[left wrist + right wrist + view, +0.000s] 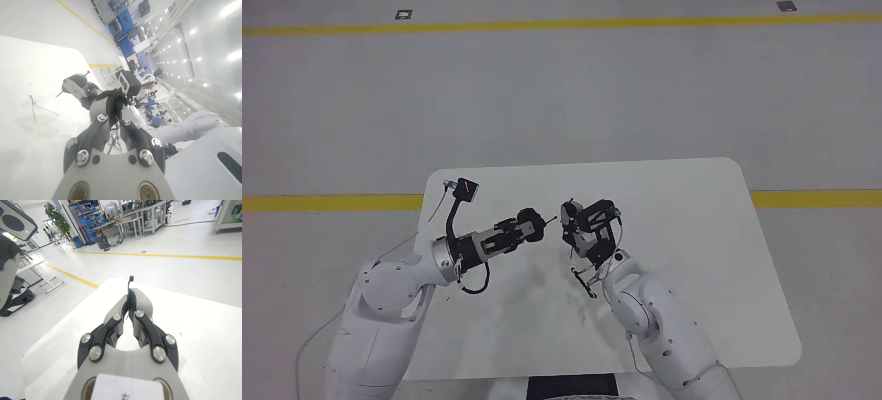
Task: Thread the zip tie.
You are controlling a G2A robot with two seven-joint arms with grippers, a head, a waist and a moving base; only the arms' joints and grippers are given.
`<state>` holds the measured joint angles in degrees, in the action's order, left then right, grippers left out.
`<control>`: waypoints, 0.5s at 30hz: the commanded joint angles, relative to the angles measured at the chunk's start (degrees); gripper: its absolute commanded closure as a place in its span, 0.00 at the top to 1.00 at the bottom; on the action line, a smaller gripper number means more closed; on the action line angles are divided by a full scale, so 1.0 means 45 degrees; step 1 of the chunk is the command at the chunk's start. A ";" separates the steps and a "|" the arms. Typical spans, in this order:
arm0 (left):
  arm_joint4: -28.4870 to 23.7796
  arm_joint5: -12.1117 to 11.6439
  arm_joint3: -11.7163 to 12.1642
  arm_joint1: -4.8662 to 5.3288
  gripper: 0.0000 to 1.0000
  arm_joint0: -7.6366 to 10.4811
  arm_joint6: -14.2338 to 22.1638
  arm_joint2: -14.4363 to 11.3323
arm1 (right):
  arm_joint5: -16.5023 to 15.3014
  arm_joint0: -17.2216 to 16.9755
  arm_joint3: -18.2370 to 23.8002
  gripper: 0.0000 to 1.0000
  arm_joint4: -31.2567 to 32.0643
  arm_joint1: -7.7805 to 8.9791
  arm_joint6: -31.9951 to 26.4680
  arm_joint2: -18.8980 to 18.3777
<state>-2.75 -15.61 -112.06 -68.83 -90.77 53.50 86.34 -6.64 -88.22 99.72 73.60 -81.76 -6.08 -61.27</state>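
A white table (697,210) with rounded corners is sitting on a pale floor. Two robot arms are meeting above its middle, a little toward 9 o'clock, with their tips pointing at each other.

The right gripper (576,223) is holding a thin black zip tie (129,286). Its two fingers are pressing together on the strap, so the gap between them is as narrow as the strap itself. The tie's small square head is sticking out past the fingertips, away from the wrist. In the left wrist view, the strap is showing on both sides of this gripper, with the head at one end and the pointed tail at the other. The tie is being held up off the table surface.

The left gripper (534,225) is hanging just beside the right one, at its 9 o'clock, close to it. Dark shapes are crowding the space around its fingers, so I cannot tell whether they are spread or closed.

Two loose zip ties (33,110) are lying flat on the table, at about 6 o'clock from the right gripper, crossing near one end.
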 commanded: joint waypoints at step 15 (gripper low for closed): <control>0.0499 0.0113 0.0288 0.0201 0.00 -0.0143 -0.0664 0.0430 | -0.0024 -0.0048 0.0733 0.00 0.1066 0.0164 0.0506 -0.0358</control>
<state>-0.61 -15.01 -110.87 -68.03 -91.25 50.51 88.07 -6.75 -88.35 102.78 78.18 -81.08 -4.33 -62.73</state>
